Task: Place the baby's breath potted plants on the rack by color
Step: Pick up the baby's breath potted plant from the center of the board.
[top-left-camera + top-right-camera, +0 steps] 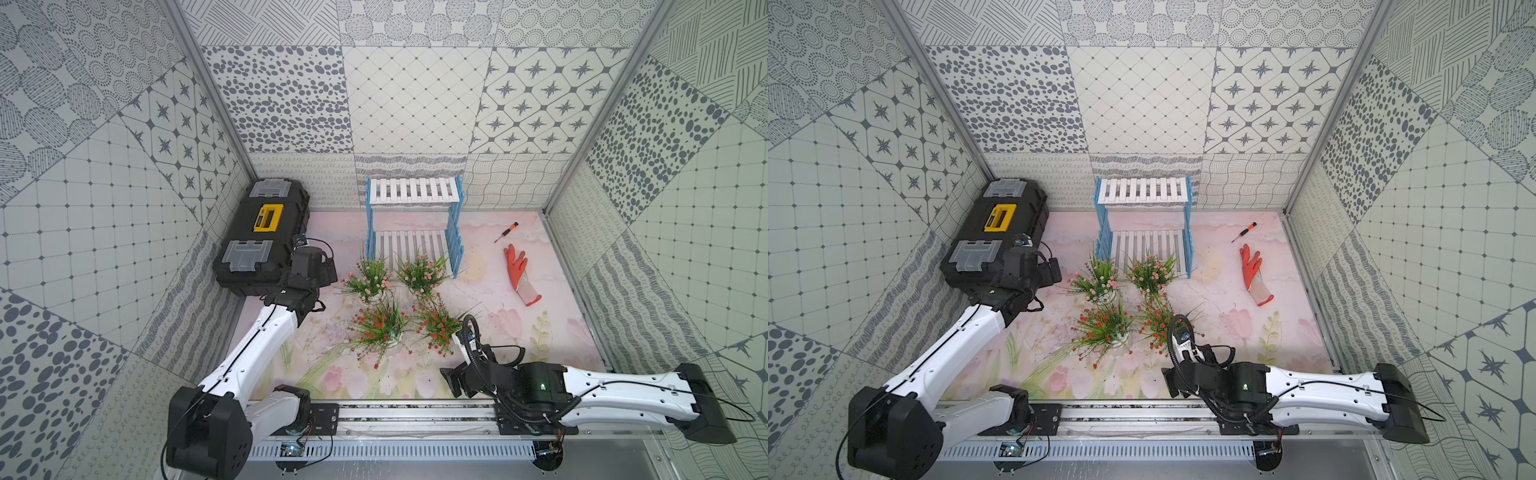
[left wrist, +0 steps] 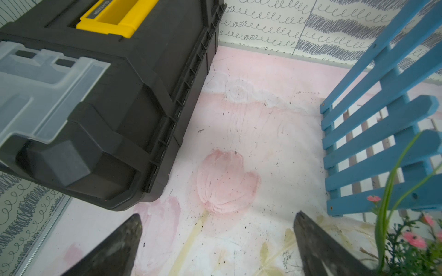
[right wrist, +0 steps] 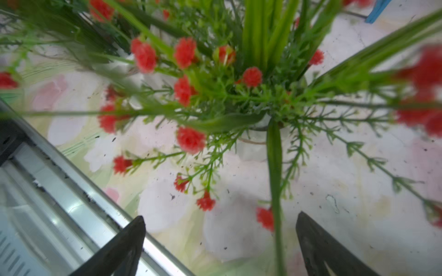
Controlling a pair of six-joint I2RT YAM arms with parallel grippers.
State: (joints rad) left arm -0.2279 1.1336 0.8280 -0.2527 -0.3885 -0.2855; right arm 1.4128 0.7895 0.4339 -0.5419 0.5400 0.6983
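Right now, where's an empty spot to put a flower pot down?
Both shelves of the rack are bare. There's open mat between the toolbox and the rack, and nearer you than the orange glove. Crowded: four potted plants bunched before the rack.

Red-flowered plant (image 3: 252,77) blurred; pot (image 3: 250,145) mostly leaf-hidden.

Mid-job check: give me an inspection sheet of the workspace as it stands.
Surface: floral mat, speckled with dirt.
Job's things: two pink plants just before the rack, two red plants nearer the arms, all on the mat; rack shelves hold no pots.
Clutter: toolbox, screwdriver, glove.
Grippers: left gripper open over bare mat beside the toolbox; right gripper open at the red plants, gripping nothing.
Cables: black hose loops at the right wrist, by red foliage.
Surroundings: patterned walls; rail in front.
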